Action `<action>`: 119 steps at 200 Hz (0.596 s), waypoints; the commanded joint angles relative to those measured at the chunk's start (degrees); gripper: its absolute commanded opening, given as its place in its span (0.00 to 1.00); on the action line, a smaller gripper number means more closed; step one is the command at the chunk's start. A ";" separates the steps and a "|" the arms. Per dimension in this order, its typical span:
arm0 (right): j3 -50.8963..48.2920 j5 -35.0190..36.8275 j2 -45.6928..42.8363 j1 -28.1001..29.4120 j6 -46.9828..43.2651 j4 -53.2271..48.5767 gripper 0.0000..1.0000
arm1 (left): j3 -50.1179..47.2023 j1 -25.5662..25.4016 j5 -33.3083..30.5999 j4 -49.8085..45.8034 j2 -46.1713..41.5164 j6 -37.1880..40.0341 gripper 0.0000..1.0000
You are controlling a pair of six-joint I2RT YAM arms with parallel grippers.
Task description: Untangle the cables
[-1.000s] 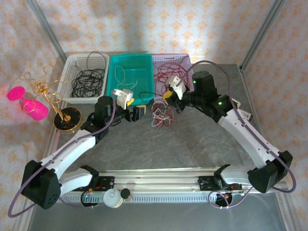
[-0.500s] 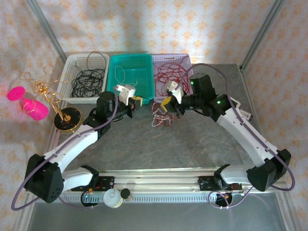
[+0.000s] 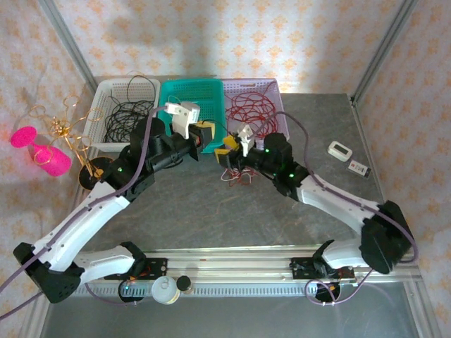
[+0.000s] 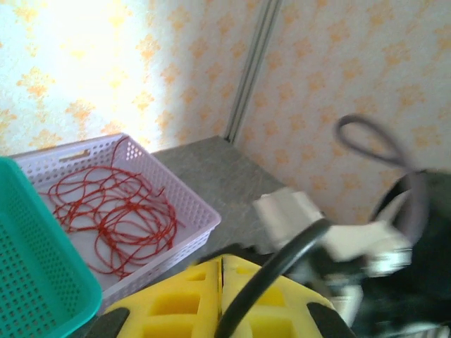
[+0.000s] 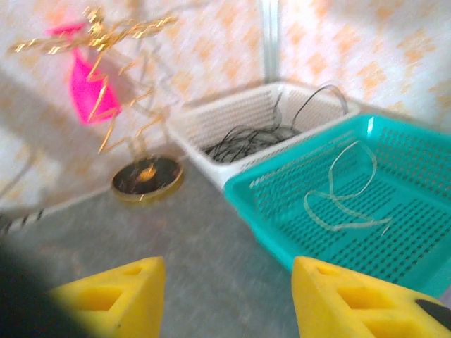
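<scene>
A small tangle of red, white and black cables [image 3: 240, 176] lies on the grey table in front of the baskets. My right gripper [image 3: 227, 156] hovers well above its left end, open [image 5: 229, 299], with nothing between its yellow fingers [image 5: 113, 296]. My left gripper [image 3: 205, 134] is raised over the front edge of the teal basket [image 3: 176, 98], its yellow pads pressed shut [image 4: 222, 285]. A dark cord [image 4: 275, 271] crosses in front of them; whether it is pinched is unclear. Loose red cables [image 3: 250, 105] [image 4: 113, 218] fill the lilac basket. Black cables [image 3: 130, 116] [image 5: 246, 141] lie in the white basket, and a white cable [image 5: 345, 190] in the teal one.
A gold wire stand [image 3: 70, 137] [image 5: 141, 176] with pink pieces [image 3: 42, 151] is at the left edge. Two small white devices [image 3: 340, 149] lie at the right. The three baskets line the back of the table. Bare grey table stretches between the tangle and the near rail.
The left gripper shut beside the tangle, then rose toward the teal basket. The right gripper opened, and its arm swung left and down over the tangle.
</scene>
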 commanded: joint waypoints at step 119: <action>-6.57 8.17 17.36 0.79 11.24 25.80 0.07 | 28.26 -3.18 -4.43 -10.22 3.09 -3.11 0.00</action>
